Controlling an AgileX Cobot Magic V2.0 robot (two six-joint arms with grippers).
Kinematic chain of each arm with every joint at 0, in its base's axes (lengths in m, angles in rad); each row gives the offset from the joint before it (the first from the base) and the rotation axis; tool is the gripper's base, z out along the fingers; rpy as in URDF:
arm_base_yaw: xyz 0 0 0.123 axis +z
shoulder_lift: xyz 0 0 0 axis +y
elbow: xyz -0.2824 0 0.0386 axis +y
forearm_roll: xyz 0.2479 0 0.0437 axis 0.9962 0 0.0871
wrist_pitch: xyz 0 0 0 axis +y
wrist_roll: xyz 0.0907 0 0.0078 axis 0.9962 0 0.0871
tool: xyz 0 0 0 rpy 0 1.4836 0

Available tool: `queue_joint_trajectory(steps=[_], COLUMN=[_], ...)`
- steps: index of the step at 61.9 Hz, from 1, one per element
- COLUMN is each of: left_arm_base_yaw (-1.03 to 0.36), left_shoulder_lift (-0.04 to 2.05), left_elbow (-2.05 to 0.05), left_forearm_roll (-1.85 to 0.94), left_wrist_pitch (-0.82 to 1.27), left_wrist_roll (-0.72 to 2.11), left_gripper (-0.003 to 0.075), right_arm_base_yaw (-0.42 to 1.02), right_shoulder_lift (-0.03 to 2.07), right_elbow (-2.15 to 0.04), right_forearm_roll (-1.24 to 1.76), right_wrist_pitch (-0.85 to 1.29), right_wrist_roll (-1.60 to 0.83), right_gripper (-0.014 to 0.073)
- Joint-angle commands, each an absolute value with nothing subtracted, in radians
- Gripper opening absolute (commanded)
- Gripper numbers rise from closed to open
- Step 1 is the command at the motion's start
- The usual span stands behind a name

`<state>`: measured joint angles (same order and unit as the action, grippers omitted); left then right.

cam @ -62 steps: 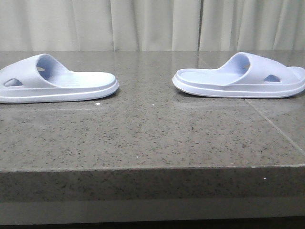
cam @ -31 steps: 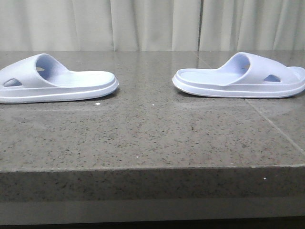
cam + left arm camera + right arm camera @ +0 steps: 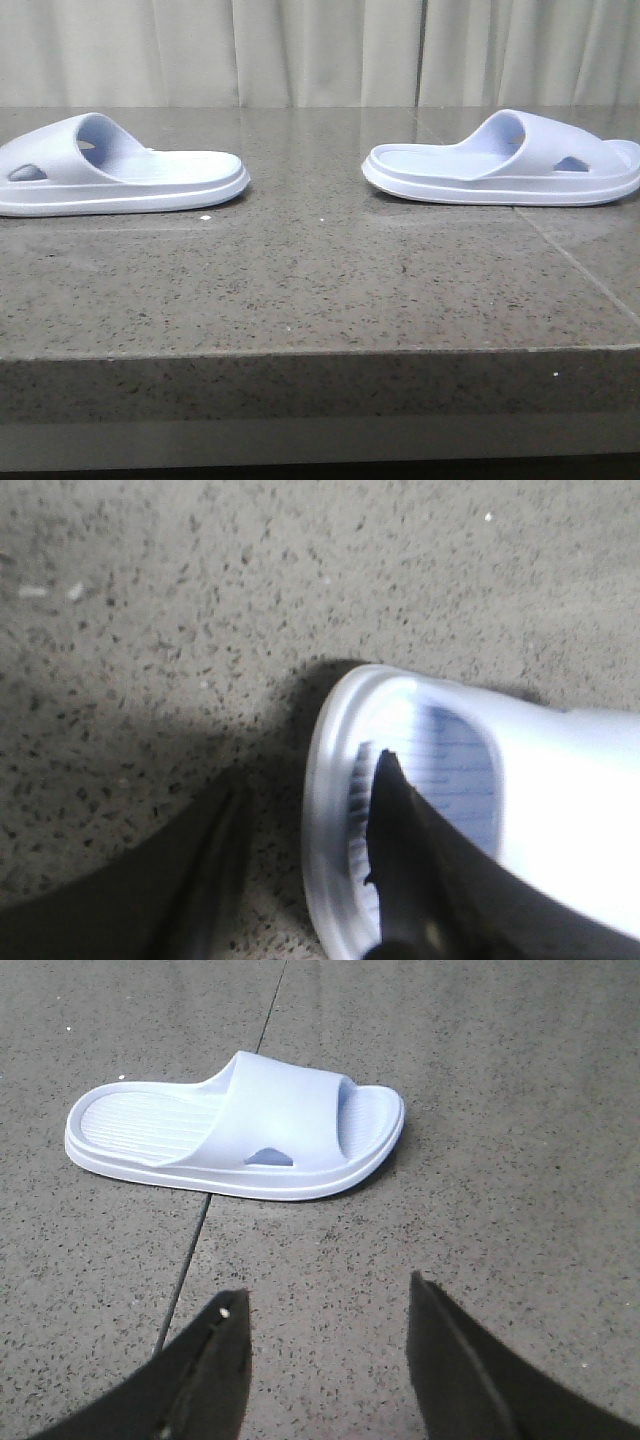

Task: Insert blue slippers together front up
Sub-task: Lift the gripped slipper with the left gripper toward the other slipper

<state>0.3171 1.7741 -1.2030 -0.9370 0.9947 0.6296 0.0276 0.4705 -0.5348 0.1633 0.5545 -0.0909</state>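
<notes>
Blue slippers (image 3: pixel 120 170) lie apart: one rim between the spread left hand (image 3: pixel 300 860), the other beyond the spread right hand (image 3: pixel 325 1355).

The left slipper (image 3: pixel 115 170) runs off the front view's left edge, its toe end unseen; the right slipper (image 3: pixel 505 160) just meets the right edge; neither arm shows there. In the left wrist view the slipper is blurred, overexposed and cut off, one finger (image 3: pixel 400 860) of the left pincer (image 3: pixel 305 865) covering part of its footbed.
</notes>
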Motion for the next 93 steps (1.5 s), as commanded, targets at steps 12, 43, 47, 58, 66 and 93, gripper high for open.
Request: queue_joint_trajectory(steps=[12,43,47,58,66,93], left_arm_base_yaw=[0.247,0.22,0.222,0.22,0.22,0.22], left_shoulder_lift=[1.756,1.757,1.757,1.719,1.655,1.302], left_elbow=[-1.23,-1.23,-1.23,-1.238,-1.238,-0.913], left_forearm_roll=[-0.992,-1.011,-1.065,-1.193,-1.251,-1.437], left_wrist_pitch=[1.023,1.014,1.019,1.077,1.119,1.16], left_wrist_roll=[0.651,0.654,0.654,0.717,0.75,0.889], left_gripper=[0.0281,-0.002,-0.002,-0.002,-0.002,-0.002], right_arm_base_yaw=[0.021,0.021,0.021,0.021,0.021,0.021], right_shoulder_lift=[0.481,0.481,0.481,0.481,0.481,0.481], right_elbow=[-0.563,-0.563,-0.563,-0.563,-0.563,-0.563], right_forearm_roll=[0.164,0.164,0.164,0.164,0.164,0.164], right_wrist_pitch=[0.488,0.488,0.488,0.488,0.488,0.488], right_wrist_roll=[-0.097,-0.097,-0.097,-0.097,-0.097,-0.097], right_gripper=[0.0395,0.0395,0.0395,0.0395,0.0395,0.0395])
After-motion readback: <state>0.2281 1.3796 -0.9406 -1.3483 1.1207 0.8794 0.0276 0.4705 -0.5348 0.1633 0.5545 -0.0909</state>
